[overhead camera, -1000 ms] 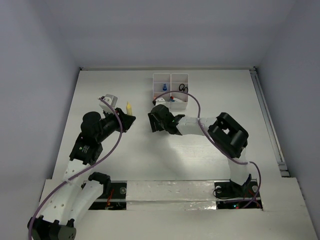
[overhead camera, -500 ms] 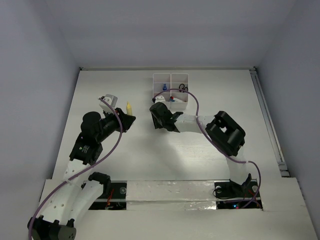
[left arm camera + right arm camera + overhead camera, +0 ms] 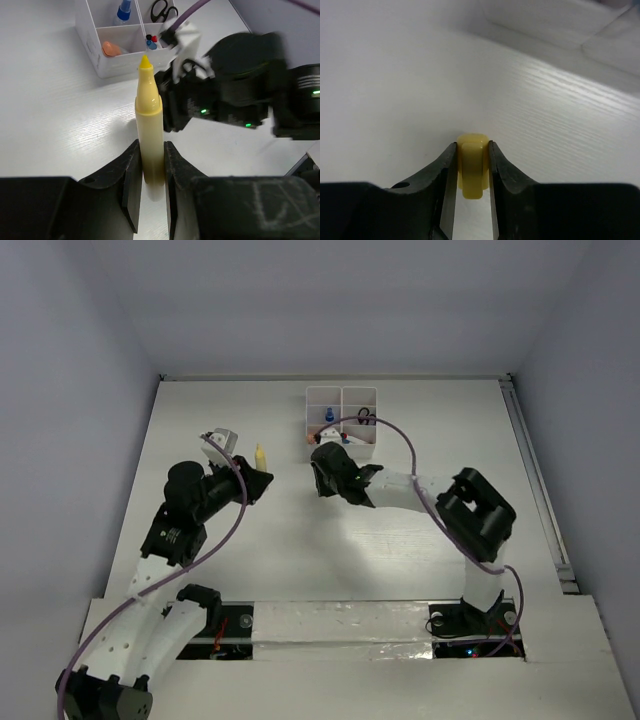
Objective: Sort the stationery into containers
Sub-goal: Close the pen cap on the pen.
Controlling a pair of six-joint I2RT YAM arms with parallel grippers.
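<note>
From above, the white plastic organiser tray (image 3: 322, 400) of small open-top compartments stands at the far middle of the white table (image 3: 450, 420). The left gripper (image 3: 257, 478) is well to the left of the tray and nearer the arm bases. It is clamped on a pale yellow felt-tip marker (image 3: 259, 454) whose tip points toward the far edge. The right gripper (image 3: 322, 462) is just in front of the tray's near left corner; what it holds cannot be told here.

In the left wrist view, the black fingers (image 3: 131, 170) press both sides of the marker's barrel, and its tip points toward the tray. The tray's compartments hold a blue-capped bottle (image 3: 122, 10), black-handled scissors (image 3: 162, 9), an orange eraser (image 3: 112, 48) and pen ends (image 3: 151, 39) capped red, blue and black. The right arm's black wrist is just right of the tray's near end.

In the right wrist view, the two fingers (image 3: 447, 170) are closed against a small rounded yellow piece (image 3: 471, 172). Whether it touches the table cannot be told.
</note>
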